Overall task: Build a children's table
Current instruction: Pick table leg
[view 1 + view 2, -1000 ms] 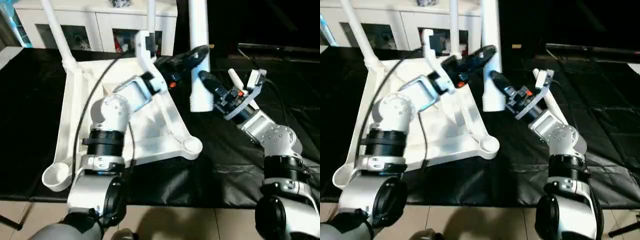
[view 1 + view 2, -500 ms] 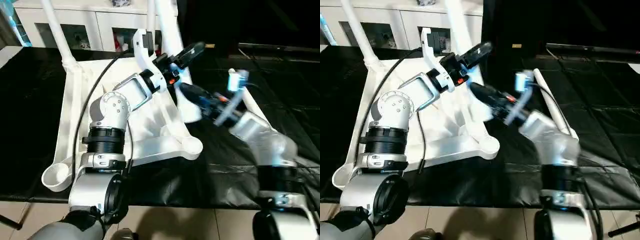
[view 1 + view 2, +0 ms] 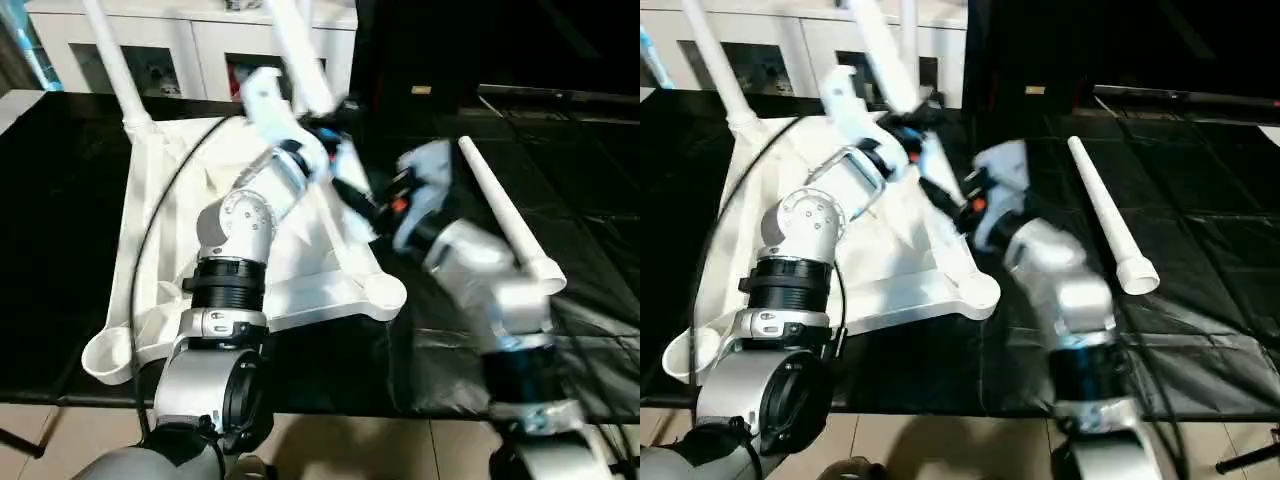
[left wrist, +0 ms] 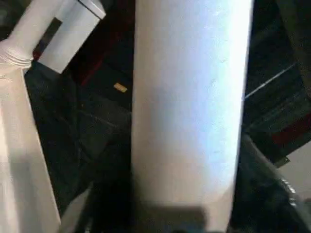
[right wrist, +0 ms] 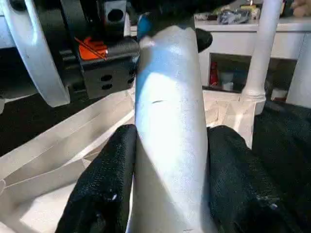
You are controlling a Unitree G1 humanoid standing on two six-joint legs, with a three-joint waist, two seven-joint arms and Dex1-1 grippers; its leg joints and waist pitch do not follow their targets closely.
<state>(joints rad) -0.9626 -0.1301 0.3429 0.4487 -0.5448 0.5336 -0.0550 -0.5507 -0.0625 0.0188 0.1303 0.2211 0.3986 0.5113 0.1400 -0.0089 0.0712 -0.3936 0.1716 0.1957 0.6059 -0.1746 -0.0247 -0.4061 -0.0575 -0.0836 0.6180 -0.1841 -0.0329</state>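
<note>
Two grippers: both at one white tapered leg (image 5: 170,126).
Right gripper (image 5: 170,194): fingers (image 5: 104,184) clamped against its sides.
Left gripper (image 3: 325,125): blurred, still open around it, closing.

Both tools motion-blurred in head views; held leg (image 4: 187,111) cut off at frame top, left tool's fingers around it hidden.

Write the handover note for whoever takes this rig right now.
Left hand closing, right hand shut on the third leg, tilted above the tabletop.
Tabletop lies underside up on the black mat.
Done: far-left leg and far-right leg stand in their sockets.
Left: seat the third leg, then the fourth leg lying on the mat; both near sockets are empty.
</note>
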